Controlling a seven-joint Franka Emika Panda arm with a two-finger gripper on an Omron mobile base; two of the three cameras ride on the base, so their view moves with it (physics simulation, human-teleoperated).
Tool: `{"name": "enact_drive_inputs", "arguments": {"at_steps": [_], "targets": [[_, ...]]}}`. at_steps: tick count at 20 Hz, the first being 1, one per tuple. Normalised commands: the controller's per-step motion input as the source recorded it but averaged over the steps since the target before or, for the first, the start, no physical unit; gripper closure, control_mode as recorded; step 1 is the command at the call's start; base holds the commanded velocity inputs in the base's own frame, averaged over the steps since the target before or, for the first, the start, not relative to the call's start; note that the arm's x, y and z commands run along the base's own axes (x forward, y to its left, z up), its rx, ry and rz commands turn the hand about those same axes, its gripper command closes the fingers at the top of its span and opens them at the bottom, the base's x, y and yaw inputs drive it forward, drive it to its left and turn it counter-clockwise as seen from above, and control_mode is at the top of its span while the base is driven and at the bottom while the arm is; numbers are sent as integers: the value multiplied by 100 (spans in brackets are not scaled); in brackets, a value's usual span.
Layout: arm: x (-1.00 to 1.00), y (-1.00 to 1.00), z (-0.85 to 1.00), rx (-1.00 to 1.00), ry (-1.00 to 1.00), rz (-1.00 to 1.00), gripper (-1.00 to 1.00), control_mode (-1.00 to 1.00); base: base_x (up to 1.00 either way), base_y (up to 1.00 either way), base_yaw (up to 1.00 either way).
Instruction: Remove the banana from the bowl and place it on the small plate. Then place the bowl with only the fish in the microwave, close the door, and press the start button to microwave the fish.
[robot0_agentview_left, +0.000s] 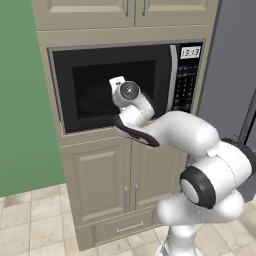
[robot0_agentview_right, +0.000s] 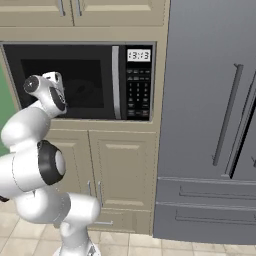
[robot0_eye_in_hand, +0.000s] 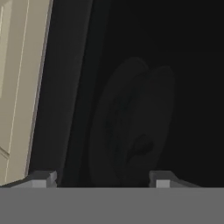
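Note:
The black microwave (robot0_agentview_left: 100, 65) is built into beige cabinetry, and its door (robot0_agentview_left: 70, 112) is shut. A long curved handle (robot0_agentview_left: 173, 75) and a keypad strip (robot0_agentview_left: 186, 87) sit on its right side. My hand hovers close in front of the door's dark window. In the hand view my gripper (robot0_eye_in_hand: 103, 180) is open, its fingertips (robot0_eye_in_hand: 43, 178) wide apart with nothing between them. Behind the glass a dim round bowl (robot0_eye_in_hand: 131, 127) shows faintly, with a darker shape inside it that I cannot make out. The banana and the small plate are out of view.
Beige cabinet doors (robot0_agentview_left: 125, 170) and a drawer (robot0_agentview_left: 127, 227) lie below the microwave. A tall grey fridge (robot0_agentview_right: 210, 125) stands to its right, and a green wall (robot0_agentview_left: 22, 100) to its left. The cabinet frame (robot0_eye_in_hand: 17, 87) borders the door in the hand view.

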Motion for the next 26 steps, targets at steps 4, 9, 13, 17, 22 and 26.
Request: {"name": "enact_drive_inputs", "arguments": {"at_steps": [4, 9, 13, 17, 22, 26], "targets": [[-100, -54, 12, 17, 0, 0, -100, -100, 0, 0, 0], [-100, -65, 30, 19, 1, -5, -100, -100, 0, 0, 0], [-98, -93, 19, 14, 0, -1, -100, -100, 0, 0, 0], [-95, -100, 9, 9, -2, 0, -100, -100, 0, 0, 0], [-90, -100, 0, 5, -14, 0, -100, -100, 0, 0, 0], [-57, -91, -7, 4, -6, -6, -100, -100, 0, 0, 0]]}}
